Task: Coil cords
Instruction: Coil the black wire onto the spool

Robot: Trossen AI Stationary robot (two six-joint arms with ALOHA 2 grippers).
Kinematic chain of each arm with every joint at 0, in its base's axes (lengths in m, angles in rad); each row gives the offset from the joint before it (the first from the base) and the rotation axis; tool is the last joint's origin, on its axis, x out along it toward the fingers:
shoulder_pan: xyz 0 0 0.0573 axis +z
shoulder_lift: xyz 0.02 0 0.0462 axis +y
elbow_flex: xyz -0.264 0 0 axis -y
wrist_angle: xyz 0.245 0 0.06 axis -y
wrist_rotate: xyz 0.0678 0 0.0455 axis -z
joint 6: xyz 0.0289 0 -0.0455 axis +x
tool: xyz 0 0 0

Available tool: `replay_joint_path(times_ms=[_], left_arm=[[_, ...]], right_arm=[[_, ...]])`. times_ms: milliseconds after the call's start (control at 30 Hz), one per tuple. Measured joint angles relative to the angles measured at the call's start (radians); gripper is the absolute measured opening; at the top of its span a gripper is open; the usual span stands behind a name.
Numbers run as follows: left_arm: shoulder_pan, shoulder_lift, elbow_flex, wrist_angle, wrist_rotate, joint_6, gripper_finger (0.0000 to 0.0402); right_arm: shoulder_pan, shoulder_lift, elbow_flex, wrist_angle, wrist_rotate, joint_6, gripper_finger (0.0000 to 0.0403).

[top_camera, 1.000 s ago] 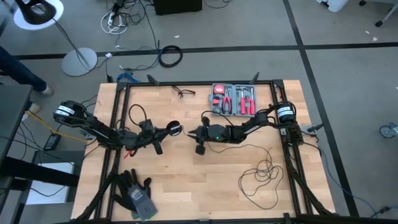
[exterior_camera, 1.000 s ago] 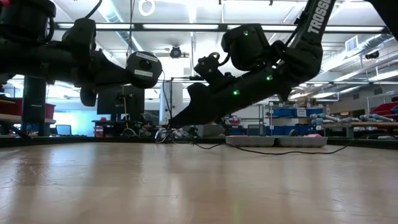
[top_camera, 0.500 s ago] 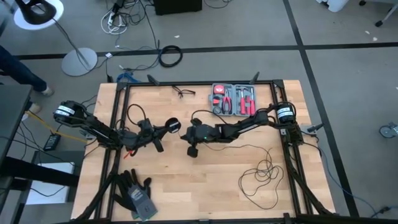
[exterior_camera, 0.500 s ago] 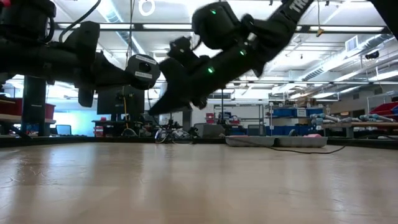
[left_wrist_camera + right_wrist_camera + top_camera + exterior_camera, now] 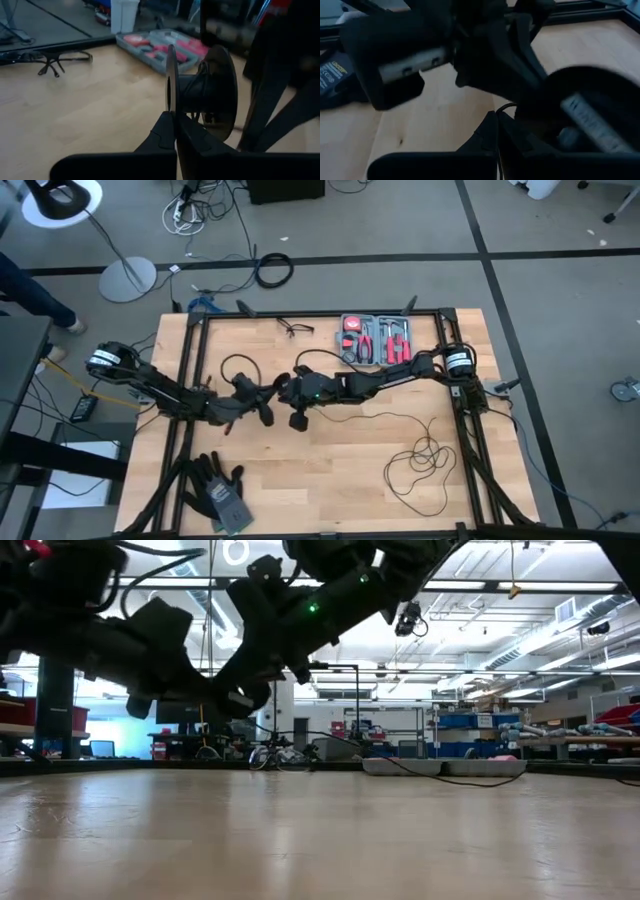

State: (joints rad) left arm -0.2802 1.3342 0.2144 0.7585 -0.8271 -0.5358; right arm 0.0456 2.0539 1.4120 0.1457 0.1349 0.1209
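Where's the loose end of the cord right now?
High view: the cord lies tangled on the table's right front, near the right frame rail, trailing back toward the right gripper.

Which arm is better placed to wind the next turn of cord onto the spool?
Probably the right. Its gripper is shut on the thin cord beside the spool, while the left gripper is shut on the spool's rim, steadying it.

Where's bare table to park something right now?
Free: the near middle, between the gloves and the loose cable; also the far left, beside the glasses. Crowded: the centre, where both grippers meet at the spool, and around the tool case.
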Motion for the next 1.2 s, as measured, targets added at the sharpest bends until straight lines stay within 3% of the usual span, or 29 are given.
replay_joint_path(times_ms=[300, 500, 767, 933, 1033, 1200], left_arm=[[0.000, 0.000, 0.076, -0.226, 0.088, -0.024, 0.0000], [0.001, 0.000, 0.076, -0.222, 0.141, -0.052, 0.0000], [0.001, 0.001, 0.077, -0.181, 0.152, -0.072, 0.0000], [0.001, -0.003, 0.077, -0.170, 0.152, -0.078, 0.0000], [0.000, -0.007, 0.076, -0.166, 0.152, -0.093, 0.0000], [0.000, -0.008, 0.058, -0.141, 0.131, -0.117, 0.0000]], right_arm=[[-0.015, -0.088, 0.003, -0.145, 0.080, -0.026, 0.0000], [-0.043, -0.145, 0.003, -0.312, 0.111, -0.018, 0.0004], [-0.056, -0.122, -0.020, -0.472, 0.104, 0.044, 0.0013], [-0.039, -0.125, -0.147, -0.291, 0.103, 0.074, 0.0007], [-0.024, -0.125, -0.244, -0.094, 0.088, 0.119, 0.0008], [-0.001, -0.123, -0.403, 0.192, 0.078, 0.126, 0.0039]])
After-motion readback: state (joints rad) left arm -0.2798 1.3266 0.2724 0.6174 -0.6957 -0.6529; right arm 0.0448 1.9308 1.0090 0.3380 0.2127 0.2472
